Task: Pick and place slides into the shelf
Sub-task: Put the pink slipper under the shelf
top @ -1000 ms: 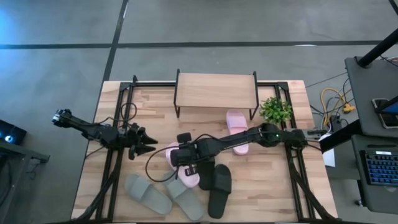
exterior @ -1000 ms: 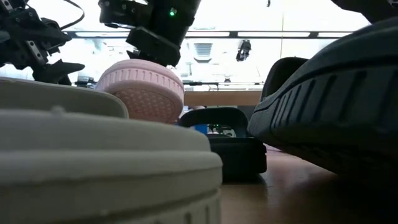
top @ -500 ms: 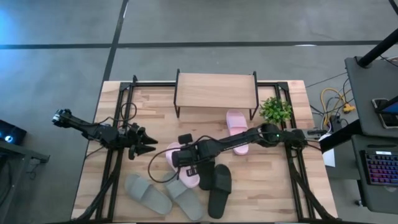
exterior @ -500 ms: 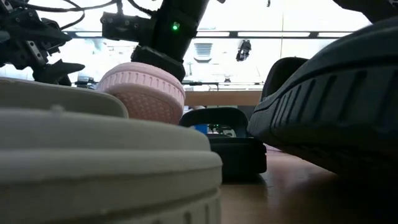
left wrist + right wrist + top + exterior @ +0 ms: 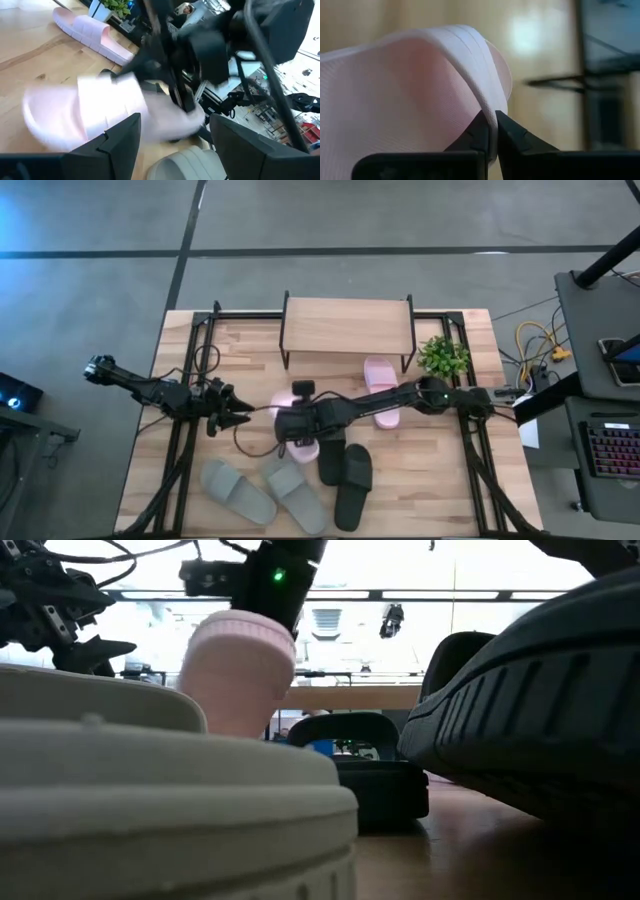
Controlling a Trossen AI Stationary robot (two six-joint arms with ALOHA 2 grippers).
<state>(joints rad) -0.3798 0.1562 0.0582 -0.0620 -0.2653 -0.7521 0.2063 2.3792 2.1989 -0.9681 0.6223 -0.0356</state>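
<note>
Wooden worktop, shelf (image 5: 347,326) standing at its back edge. At the middle, the right gripper (image 5: 489,134) has its fingers pinched shut on the thin strap of a pale pink slide (image 5: 300,442), which hangs tilted off the wood (a strap is the easiest part to pinch). Its partner (image 5: 381,388) lies just before the shelf, probably showing where this one goes. The left gripper (image 5: 236,417) waits open near the left edge.

I see two pale pink slides (image 5: 381,383), a black pair (image 5: 352,477), a grey-green pair (image 5: 238,492), a light wooden shelf (image 5: 347,327).
</note>
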